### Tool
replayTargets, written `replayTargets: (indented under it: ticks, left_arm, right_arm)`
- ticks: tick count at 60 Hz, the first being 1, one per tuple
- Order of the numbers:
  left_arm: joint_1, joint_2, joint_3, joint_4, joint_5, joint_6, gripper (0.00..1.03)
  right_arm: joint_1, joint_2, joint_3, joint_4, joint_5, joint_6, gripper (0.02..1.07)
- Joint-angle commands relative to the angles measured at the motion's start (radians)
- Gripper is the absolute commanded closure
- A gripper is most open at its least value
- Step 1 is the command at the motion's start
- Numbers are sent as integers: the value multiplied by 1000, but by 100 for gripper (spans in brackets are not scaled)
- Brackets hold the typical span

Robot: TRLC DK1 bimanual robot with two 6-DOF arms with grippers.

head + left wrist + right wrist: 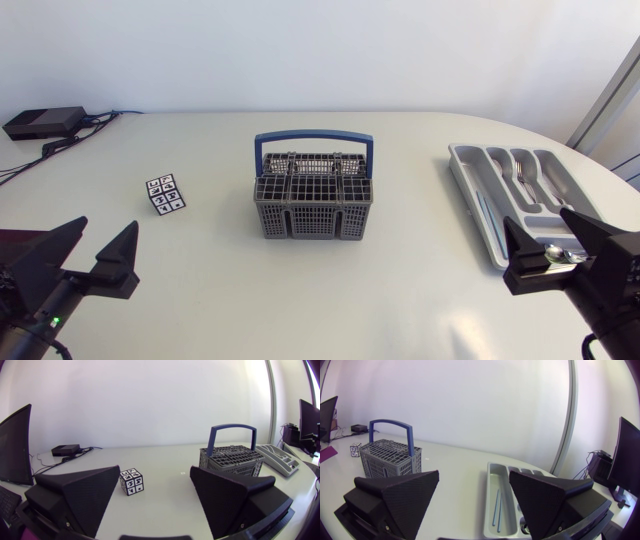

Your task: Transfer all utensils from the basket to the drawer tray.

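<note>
Left gripper [105,230] and right gripper [540,222] are held wide open, nothing gripped. The basket [314,195] stands mid-table. The drawer tray [468,180] lies well to its right, forks [522,172] laid inside. No utensil is seen through the basket's grid, so its compartments should be checked from above before any reach.

- White counter [300,300], far right corner rounded.
- Grey basket [314,222], blue handle, upright mid-counter.
- Grey drawer tray [466,178] near the right edge.
- Patterned cube [165,194] left of the basket.
- Black box [43,122] at the far left corner.
</note>
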State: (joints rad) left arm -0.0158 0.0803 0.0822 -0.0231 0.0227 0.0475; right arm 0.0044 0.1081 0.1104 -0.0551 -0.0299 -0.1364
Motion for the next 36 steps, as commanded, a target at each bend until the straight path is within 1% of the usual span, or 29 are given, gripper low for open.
replayTargets:
  ticks: [1, 8, 36]
  left_arm:
    - [12, -47, -54, 20, -14, -36, 5]
    - [16, -80, -82, 23, -23, -47, 5]
    - [16, -80, -82, 23, -23, -47, 5]
  right_arm:
    - [-5, -45, -55, 27, 15, 78, 6]
    - [-4, -108, -110, 55, 30, 136, 6]
    - [-4, -108, -110, 55, 30, 136, 6]
